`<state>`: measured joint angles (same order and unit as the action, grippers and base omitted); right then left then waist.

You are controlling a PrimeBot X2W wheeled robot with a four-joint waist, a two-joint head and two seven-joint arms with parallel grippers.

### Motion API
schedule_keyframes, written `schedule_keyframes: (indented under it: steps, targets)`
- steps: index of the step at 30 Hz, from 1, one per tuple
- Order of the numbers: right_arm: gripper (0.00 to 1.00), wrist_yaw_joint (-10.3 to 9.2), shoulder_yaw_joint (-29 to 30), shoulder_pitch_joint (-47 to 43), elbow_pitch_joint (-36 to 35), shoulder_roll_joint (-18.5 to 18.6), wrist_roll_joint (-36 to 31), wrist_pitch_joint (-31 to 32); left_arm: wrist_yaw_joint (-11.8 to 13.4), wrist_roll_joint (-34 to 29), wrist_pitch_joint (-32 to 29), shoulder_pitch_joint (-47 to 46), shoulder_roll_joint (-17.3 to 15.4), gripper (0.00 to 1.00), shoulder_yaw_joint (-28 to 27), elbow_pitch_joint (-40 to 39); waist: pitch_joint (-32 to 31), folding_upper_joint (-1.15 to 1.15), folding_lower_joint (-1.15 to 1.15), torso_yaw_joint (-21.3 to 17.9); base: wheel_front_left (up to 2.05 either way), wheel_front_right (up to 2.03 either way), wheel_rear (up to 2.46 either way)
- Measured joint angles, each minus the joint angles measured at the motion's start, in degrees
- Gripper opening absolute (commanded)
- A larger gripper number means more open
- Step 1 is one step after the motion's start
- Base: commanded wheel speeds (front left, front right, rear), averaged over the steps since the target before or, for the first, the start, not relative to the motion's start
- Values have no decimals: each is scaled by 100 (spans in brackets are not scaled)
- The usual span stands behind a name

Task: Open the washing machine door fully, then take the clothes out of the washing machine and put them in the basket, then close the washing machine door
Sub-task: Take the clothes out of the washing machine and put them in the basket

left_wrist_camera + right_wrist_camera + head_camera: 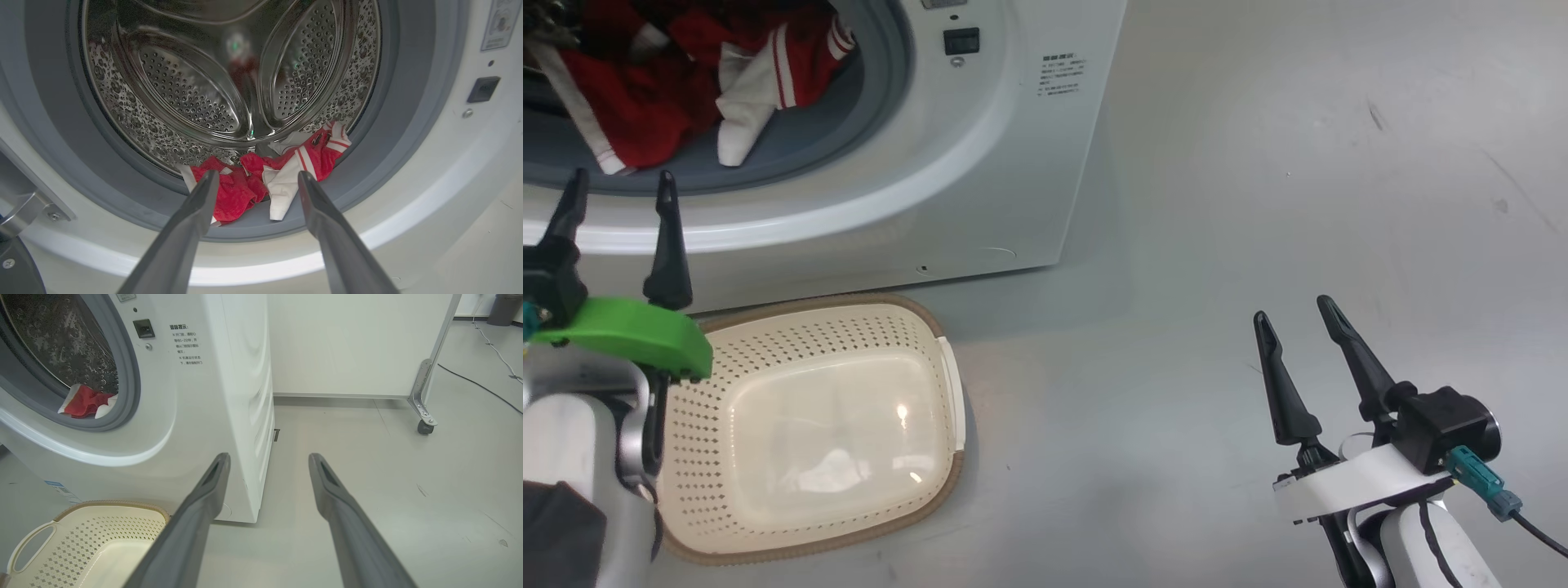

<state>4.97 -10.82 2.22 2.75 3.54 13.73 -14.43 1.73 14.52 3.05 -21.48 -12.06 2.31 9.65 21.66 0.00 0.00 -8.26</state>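
The washing machine point(980, 163) stands with its round opening uncovered; the door is out of view, and a metal hinge point(24, 204) shows at the opening's left. Red clothes point(645, 106) with white trim lie at the drum's front lip, a white cloth part point(282, 192) among them. My left gripper point(623, 173) is open, just outside the opening, pointing at the clothes point(241, 183) without touching them. The cream basket point(833, 425) sits on the floor below the opening, with nothing in it. My right gripper point(1292, 307) is open over bare floor to the right.
In the right wrist view the machine's side point(245, 416) is left of my open right gripper point(269, 457). A white partition on a caster point(425, 426) stands behind. A cable point(482, 386) runs over the grey floor at the far right.
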Motion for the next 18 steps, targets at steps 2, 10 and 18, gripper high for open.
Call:
schedule_keyframes:
  steps: [2, 10, 18]
  targets:
    - [100, 1, -41, 94, 0, -9, 8, 0, 54, 10, -168, -238, -21, 100, -63, 138, 131, 0, 0, -120, 0, 0, 0]
    - [100, 2, -133, 308, 4, -47, 75, 0, 235, -7, -814, -1154, -257, 100, -248, 787, 587, 0, 0, -562, 0, 0, 0]
    - [100, 2, -202, 489, 8, -88, 140, 0, 386, -229, -1460, -1990, -501, 100, -426, 1393, 984, 0, 0, -834, 0, 0, 0]
